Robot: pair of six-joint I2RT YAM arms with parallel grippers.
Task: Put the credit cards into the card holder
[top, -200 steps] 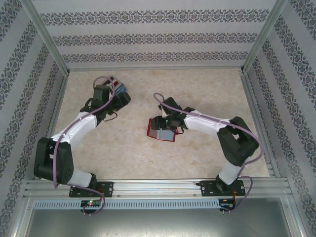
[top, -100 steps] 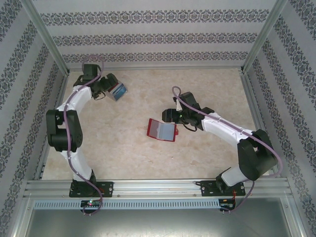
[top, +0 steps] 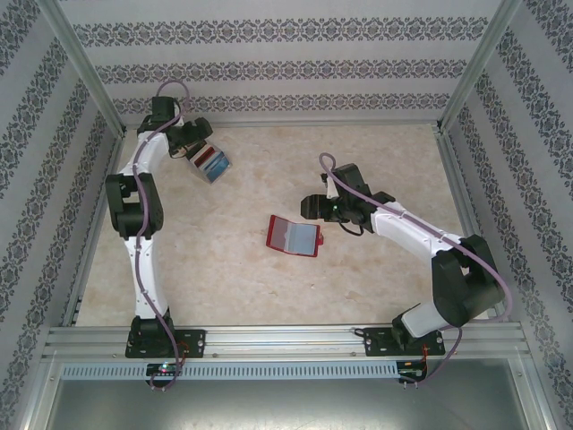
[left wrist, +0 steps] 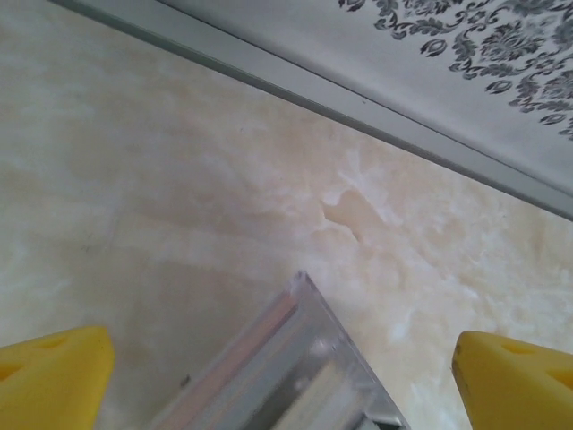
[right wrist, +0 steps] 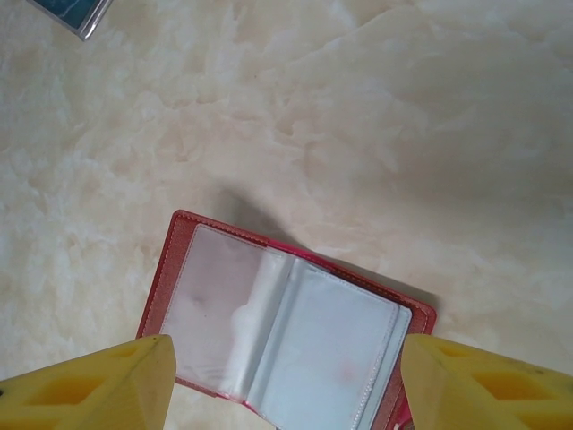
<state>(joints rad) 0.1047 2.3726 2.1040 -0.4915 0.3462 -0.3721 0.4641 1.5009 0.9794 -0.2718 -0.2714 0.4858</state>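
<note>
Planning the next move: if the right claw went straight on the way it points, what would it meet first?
Probably the open card holder, flat on the table ahead of the right claw; depth is unclear.

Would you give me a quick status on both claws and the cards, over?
Left claw open, over the slotted stand holding the credit cards. Right claw open, above the card holder, lying unfolded. Nothing seen in the way.
</note>
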